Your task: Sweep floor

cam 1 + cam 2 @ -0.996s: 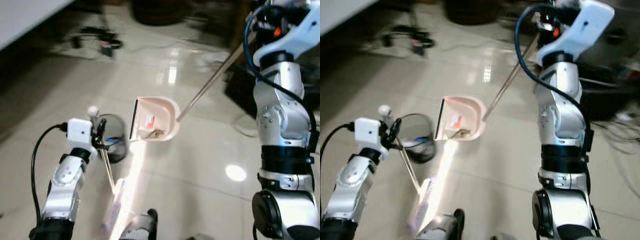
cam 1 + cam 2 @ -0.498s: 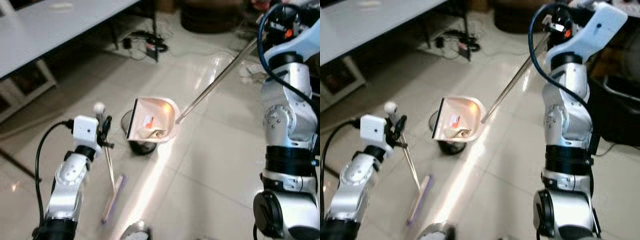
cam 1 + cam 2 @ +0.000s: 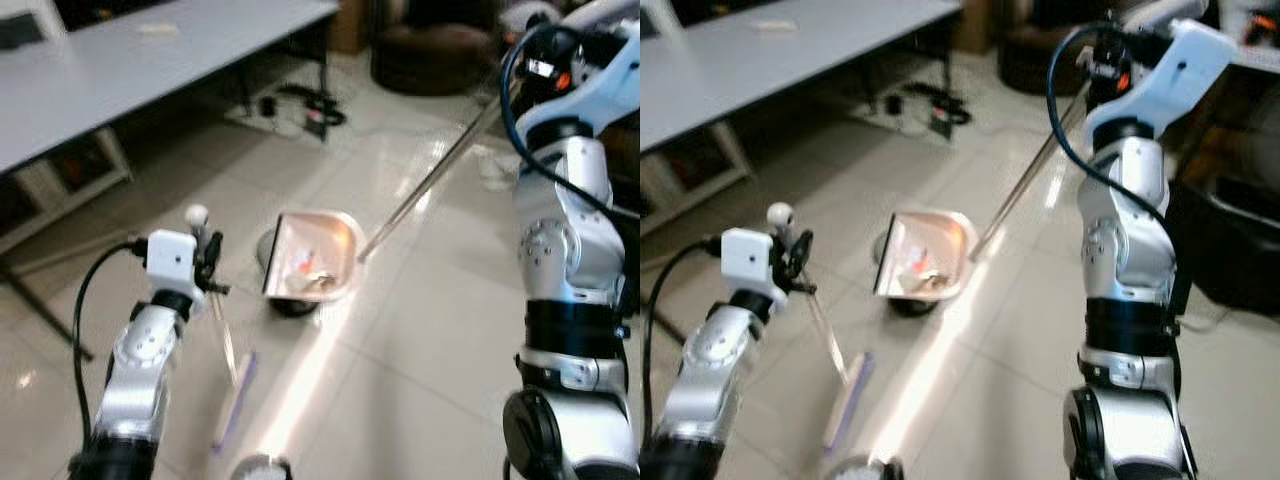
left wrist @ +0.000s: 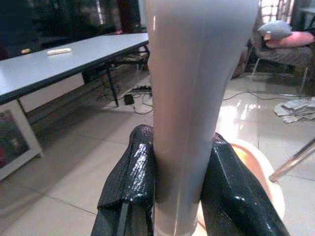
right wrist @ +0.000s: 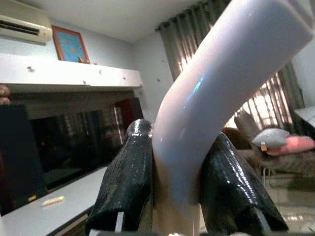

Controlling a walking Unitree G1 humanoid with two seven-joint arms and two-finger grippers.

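My left gripper (image 4: 179,196) clamps the broom handle (image 4: 189,98) lower left; my right gripper (image 5: 179,196) grips the dustpan handle (image 5: 216,98), pan (image 3: 315,255) mid-frame.

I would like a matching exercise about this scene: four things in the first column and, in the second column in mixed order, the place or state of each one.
Things:
1. dustpan
2. broom
3. table
4. black bin

Places or states:
A. under the pan, mostly hidden
B. handle held in the left claw, head down at the floor
C. stands at the robot's left, grey top
D. held above the floor on a long metal handle, scraps inside

Pairs: 1-D, 2-B, 3-C, 4-A
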